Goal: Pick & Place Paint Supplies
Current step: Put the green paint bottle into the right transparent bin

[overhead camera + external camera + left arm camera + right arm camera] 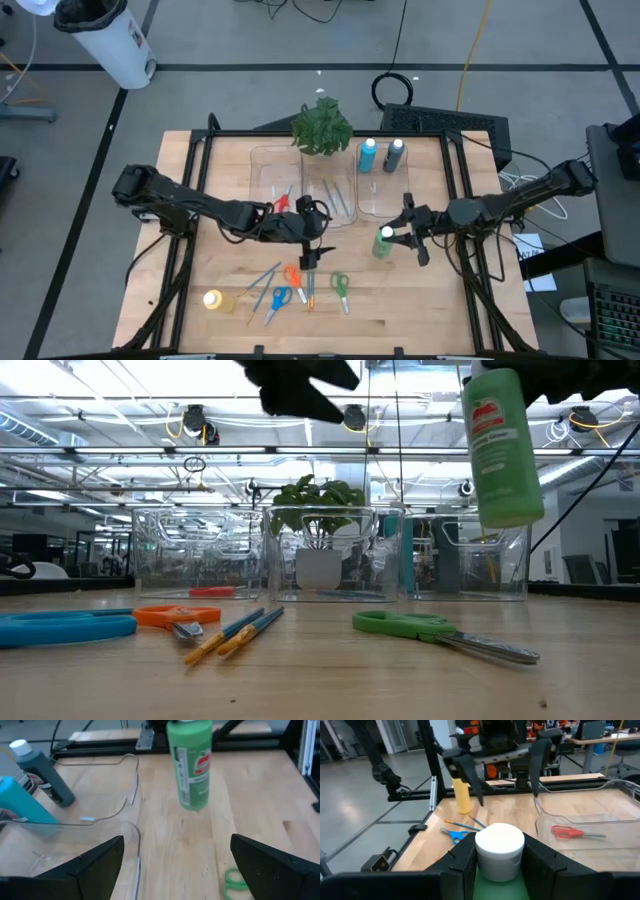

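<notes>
Done: red scissors (282, 203) in left bin (262, 160), brushes in middle bin, two blue bottles in right bin (372, 205) | Now: my right gripper (394, 237) clamps green bottle (384, 242) aloft near right bin; left gripper (313, 255) spread wide, empty | Left: yellow bottle (213, 300), loose scissors, brushes (262, 280) on table (440, 310).

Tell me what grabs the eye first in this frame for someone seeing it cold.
The green paint bottle with a white cap hangs above the wooden table, clamped in the right gripper just in front of the right-hand clear plastic bin. Facing it, the left gripper hovers open and empty over the loose scissors and brushes, such as the green-handled scissors.
</notes>
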Available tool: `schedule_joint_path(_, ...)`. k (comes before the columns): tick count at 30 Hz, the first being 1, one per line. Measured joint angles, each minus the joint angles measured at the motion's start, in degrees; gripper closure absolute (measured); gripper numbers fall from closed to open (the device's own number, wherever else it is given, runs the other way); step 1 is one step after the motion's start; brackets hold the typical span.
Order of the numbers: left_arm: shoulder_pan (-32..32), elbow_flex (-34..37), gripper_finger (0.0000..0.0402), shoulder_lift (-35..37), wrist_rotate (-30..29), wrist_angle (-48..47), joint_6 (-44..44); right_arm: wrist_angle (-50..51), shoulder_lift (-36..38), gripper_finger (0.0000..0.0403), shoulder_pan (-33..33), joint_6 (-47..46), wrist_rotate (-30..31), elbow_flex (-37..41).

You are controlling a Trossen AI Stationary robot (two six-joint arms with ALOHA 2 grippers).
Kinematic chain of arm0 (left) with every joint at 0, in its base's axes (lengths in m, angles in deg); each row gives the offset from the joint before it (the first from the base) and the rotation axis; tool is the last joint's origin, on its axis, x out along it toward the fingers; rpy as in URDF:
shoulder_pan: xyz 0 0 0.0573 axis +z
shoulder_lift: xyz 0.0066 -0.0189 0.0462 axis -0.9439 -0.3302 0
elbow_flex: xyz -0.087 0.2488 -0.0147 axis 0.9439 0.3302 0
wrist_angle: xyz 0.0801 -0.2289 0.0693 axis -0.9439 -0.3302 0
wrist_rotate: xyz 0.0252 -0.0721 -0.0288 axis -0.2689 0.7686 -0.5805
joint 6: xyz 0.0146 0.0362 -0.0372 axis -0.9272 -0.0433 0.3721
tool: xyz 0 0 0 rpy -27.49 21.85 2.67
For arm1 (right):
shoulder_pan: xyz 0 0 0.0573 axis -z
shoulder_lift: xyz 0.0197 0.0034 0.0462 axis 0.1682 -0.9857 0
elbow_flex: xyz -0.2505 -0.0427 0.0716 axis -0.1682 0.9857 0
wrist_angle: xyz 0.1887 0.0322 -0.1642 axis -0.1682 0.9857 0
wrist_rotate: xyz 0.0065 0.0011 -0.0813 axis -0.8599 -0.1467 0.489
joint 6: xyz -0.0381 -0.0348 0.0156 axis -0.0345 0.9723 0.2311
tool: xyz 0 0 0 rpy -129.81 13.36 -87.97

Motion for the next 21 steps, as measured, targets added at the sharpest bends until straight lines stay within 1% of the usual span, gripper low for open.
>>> schedule_joint_path(5,0.3,8.2,0.0027,4.0,0.0,8.8,0.9,0.7,1.1,0.0294,-0.9,0.2,1.6,0.0)
schedule_joint_path(13,0.0,22.0,0.003,14.2,0.0,20.1,1.2,0.2,2.2,0.0293,-1.0,1.1,1.9,0.0)
schedule_joint_path(18,0.3,28.6,0.003,18.4,0.0,27.1,0.7,-1.2,4.7,0.0293,-0.7,4.0,7.6,0.0)
schedule_joint_path(21,1.0,30.8,0.0024,18.9,-0.1,29.7,0.5,-1.8,7.2,0.0293,0.6,5.8,8.9,0.0)
